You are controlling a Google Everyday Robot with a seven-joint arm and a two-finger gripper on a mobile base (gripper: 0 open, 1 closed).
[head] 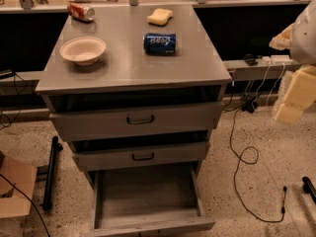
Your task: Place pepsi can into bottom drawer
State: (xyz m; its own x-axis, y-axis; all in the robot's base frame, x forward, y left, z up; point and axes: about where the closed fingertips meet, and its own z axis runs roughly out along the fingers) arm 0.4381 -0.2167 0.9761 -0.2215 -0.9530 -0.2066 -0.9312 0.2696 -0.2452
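Observation:
The pepsi can (159, 43) lies on its side on the grey cabinet top (133, 68), right of centre, dark blue with white lettering. The bottom drawer (148, 225) is pulled fully out near the floor, and its shallow grey tray looks empty. My gripper (291, 95) shows as pale cream parts at the right edge, off to the right of the cabinet and above the level of its top. It is well apart from the can and holds nothing that I can see.
A red-orange can (80, 11) lies at the back left of the top, a yellow sponge (160, 17) at the back, and a beige bowl (83, 50) at the left. Two upper drawers with black handles (140, 119) stand slightly out. Black cables (242, 157) trail on the floor at the right, and a cardboard box (15, 189) stands at the left.

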